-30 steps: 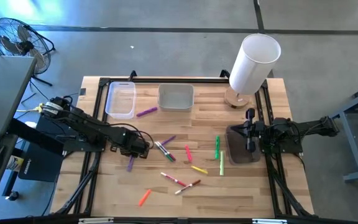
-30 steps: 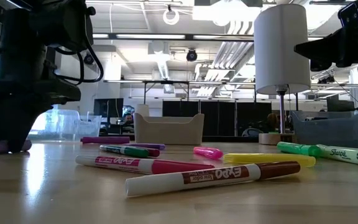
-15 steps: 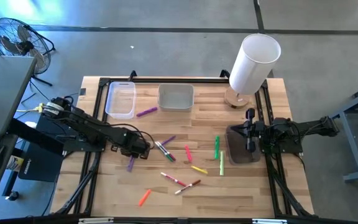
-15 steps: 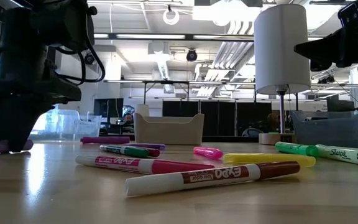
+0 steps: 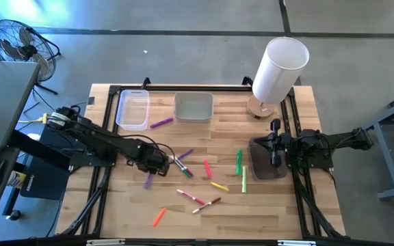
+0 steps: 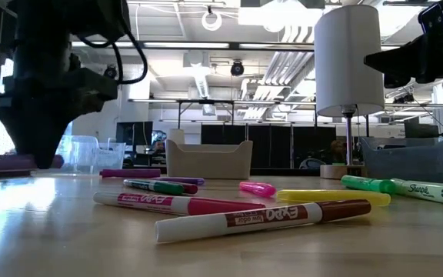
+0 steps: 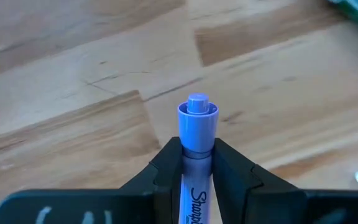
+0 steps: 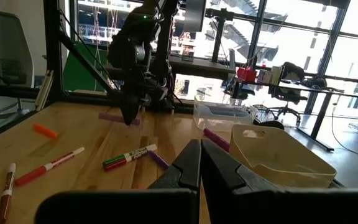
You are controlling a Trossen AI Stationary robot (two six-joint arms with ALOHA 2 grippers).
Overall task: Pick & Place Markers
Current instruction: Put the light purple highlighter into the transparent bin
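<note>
Purple marker [image 7: 196,155] is clamped between the left gripper's [image 5: 157,166] fingers [image 7: 166,171], just off the table [image 5: 265,205] at its left-centre (Sharpie print shows). Other markers [image 5: 204,179] lie scattered mid-table, w/ two bins [image 5: 194,106] behind. Right gripper [image 5: 276,152] is parked at the right, fingers closed on nothing.

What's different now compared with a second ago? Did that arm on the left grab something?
Yes. The left claw has shifted a little toward the middle of the table and lifted the purple marker, which it now holds off the wood. The right claw stayed parked and shut on its own side. The other markers, the two bins and the white cylinder have not moved.
</note>
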